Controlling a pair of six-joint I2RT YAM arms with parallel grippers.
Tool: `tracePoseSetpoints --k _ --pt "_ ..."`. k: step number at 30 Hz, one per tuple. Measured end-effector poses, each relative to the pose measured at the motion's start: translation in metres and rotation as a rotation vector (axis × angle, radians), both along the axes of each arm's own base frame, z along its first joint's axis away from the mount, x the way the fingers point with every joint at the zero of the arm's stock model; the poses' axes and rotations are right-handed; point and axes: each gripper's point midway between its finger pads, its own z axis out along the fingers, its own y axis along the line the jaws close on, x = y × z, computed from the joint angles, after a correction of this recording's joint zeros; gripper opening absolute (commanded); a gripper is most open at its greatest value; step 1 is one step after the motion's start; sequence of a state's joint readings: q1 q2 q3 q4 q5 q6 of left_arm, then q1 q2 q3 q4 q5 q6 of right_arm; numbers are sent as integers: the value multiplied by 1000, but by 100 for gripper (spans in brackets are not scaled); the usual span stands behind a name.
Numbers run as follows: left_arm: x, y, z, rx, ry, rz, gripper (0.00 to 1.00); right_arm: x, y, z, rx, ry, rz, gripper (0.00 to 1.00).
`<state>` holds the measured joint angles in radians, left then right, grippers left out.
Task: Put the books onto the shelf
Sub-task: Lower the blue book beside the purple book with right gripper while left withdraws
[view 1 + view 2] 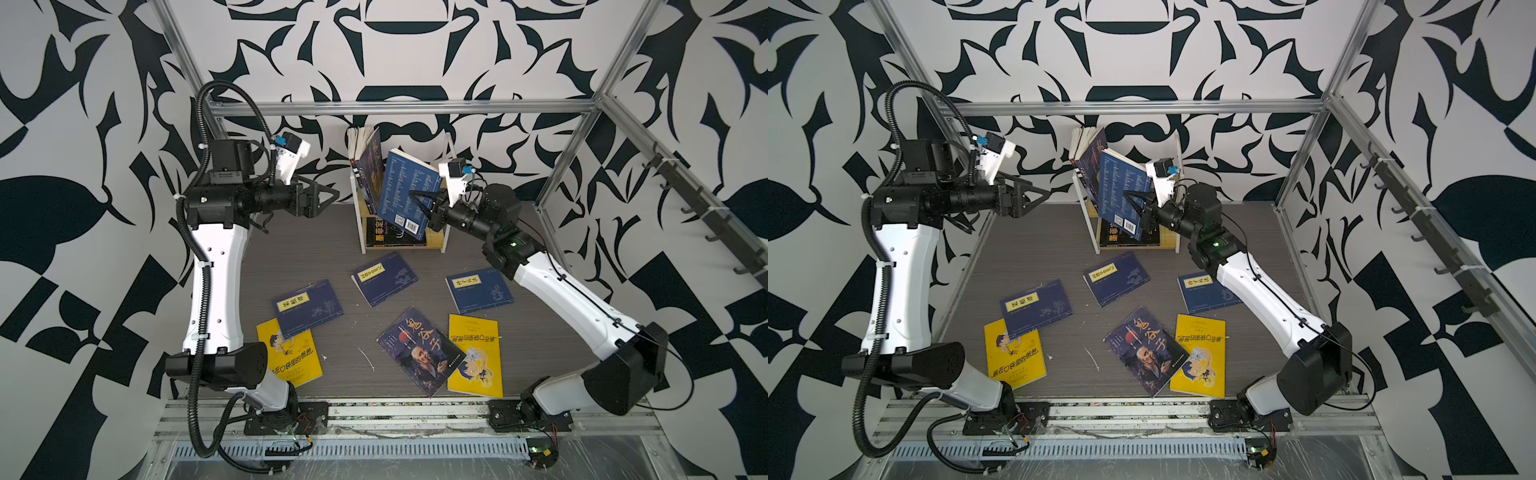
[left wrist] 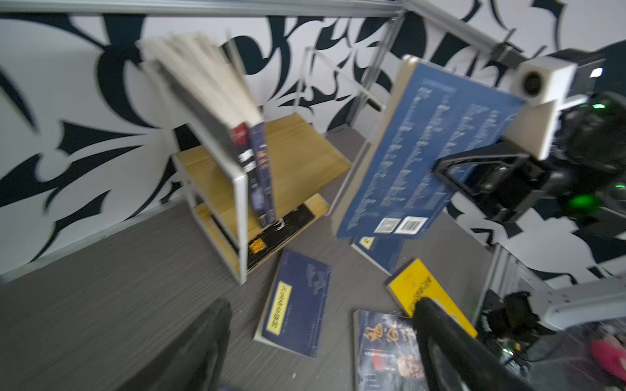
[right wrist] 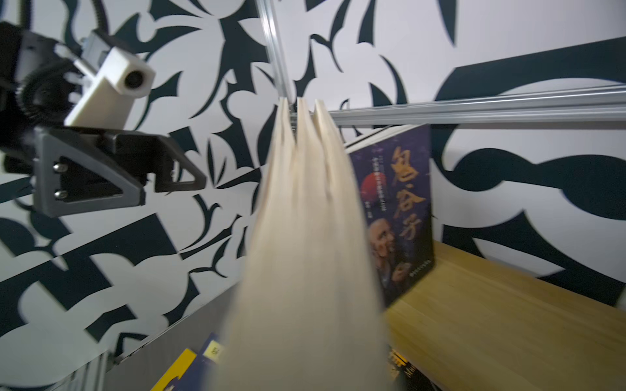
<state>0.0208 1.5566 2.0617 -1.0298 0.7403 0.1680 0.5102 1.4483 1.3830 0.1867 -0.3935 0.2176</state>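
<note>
I find the right fingers (image 1: pixel 419 200) clamped on a navy book (image 1: pixel 399 187), held tilted before the shelf (image 1: pixel 437 240) at its top tier and partly masking the black book (image 1: pixel 376 232) below. The left fingers (image 2: pixel 437 335) stand apart, empty. Blurred page edges fill the right wrist view.

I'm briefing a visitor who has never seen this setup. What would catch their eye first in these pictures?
First, the blue book, pinched by the right gripper and tilted in mid-air close to the shelf at the back. Next, six books lie scattered flat on the grey table in front, while the left gripper hangs open left of the shelf. Bold black-and-white patterned walls surround it all.
</note>
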Motion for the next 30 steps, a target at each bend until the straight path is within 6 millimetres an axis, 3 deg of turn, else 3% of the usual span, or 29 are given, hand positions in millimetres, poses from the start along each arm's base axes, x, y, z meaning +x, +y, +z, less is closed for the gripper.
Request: tracePoseSetpoints --k 6,8,12,22,30 --pt "25 45 -42 -18 123 192 95 30 -26 12 -30 -16 -230 0" --pt "27 52 -57 -10 157 228 100 39 -35 19 -37 -39 -311 0" --pt "27 63 -81 15 207 289 100 50 -45 22 -100 -95 -460 0" --pt "31 101 -113 0 272 443 100 90 -25 8 -231 -146 -682 0" --pt "35 108 -113 -27 265 476 100 133 -4 -8 -237 -140 -785 0"
